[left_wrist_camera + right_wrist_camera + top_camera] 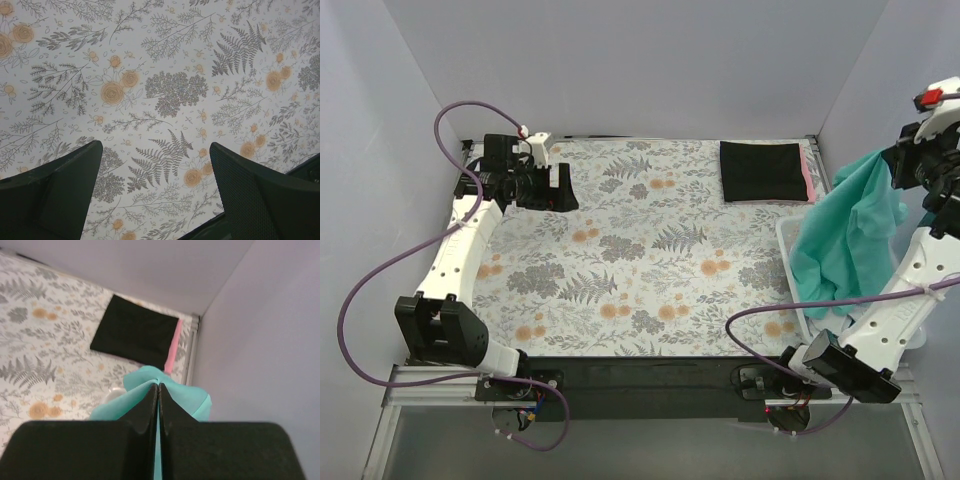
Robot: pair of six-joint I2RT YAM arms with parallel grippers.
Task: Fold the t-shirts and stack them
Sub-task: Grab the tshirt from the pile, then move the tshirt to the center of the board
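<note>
A teal-green t-shirt (845,235) hangs high at the right, pinched at its top by my right gripper (892,165), which is shut on it. In the right wrist view the jaws meet on a bunch of the teal-green t-shirt (187,392) at my right gripper (158,385). A folded black t-shirt (761,171) lies at the far right of the cloth on top of a pink t-shirt (808,178), of which only an edge shows. My left gripper (560,187) hovers open over the far left. Its fingers (252,192) stand wide apart with nothing between them.
The grey-and-orange floral cloth (630,260) covers the table. A white basket (790,238) stands at the right edge, mostly hidden behind the hanging shirt. Grey walls close in the back and both sides.
</note>
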